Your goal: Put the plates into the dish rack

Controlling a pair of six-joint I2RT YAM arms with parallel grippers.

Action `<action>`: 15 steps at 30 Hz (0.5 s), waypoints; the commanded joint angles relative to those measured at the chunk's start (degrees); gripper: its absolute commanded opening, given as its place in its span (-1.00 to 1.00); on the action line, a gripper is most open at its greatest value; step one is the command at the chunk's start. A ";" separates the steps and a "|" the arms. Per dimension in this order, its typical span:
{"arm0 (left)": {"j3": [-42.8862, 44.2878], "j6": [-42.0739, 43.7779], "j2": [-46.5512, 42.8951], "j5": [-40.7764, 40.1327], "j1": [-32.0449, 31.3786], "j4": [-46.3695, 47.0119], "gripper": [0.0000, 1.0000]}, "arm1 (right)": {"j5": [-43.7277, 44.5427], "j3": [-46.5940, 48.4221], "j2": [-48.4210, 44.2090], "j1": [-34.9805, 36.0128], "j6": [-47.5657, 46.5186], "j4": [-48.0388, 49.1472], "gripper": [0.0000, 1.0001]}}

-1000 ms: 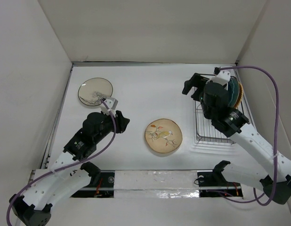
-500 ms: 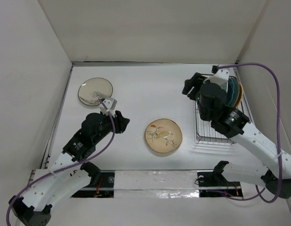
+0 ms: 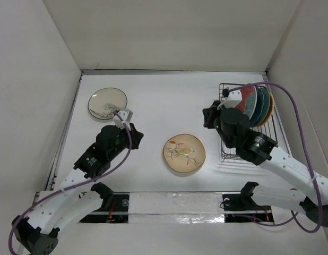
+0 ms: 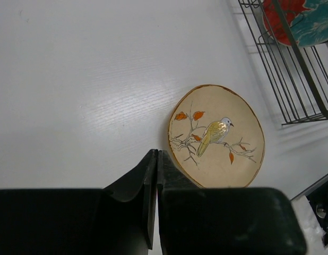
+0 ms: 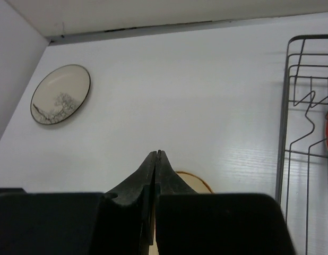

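White tabletop (image 3: 164, 101), boxed in by plain white walls on three sides, carries all task items.

1. Dish rack (image 3: 239, 152): stands at the far right of the table. Its far end holds plates upright on edge, packed close together: a red plate (image 3: 247, 100), a dark teal plate (image 3: 261, 102) behind it, and an orange plate (image 3: 269, 111) at the back. Whether another plate is hidden in that stack cannot be told. The near rows of tines are unoccupied.

2. Plates not yet loaded: a tan plate (image 3: 184, 152) painted with a bird on a branch lies flat near the table centre, just left of the rack. A cream plate (image 3: 108, 103) with a dark rim lies flat at the far left, well apart from the rack.

3. Progress: at least three plates are racked and two are left on the table. By this count, the task is judged past its halfway point.

4. Left gripper (image 4: 155, 157): jaws pressed together, nothing held; it hangs above the table just left of the tan plate.

5. Right gripper (image 5: 156, 155): jaws pressed together, nothing held; it sits at the rack's left side, pointing toward the far left of the table.
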 commanded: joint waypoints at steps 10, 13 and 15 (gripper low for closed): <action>-3.37 -19.16 7.04 3.65 0.09 10.64 -0.22 | -13.02 -17.89 -10.82 1.73 0.49 14.38 -1.00; -4.33 -20.76 14.77 4.09 0.09 14.59 -0.03 | -16.36 -20.10 -11.26 1.73 1.28 17.10 -0.96; -4.69 -21.11 20.55 4.62 -0.61 16.45 0.00 | -17.95 -22.30 -10.92 2.26 1.46 19.12 -0.81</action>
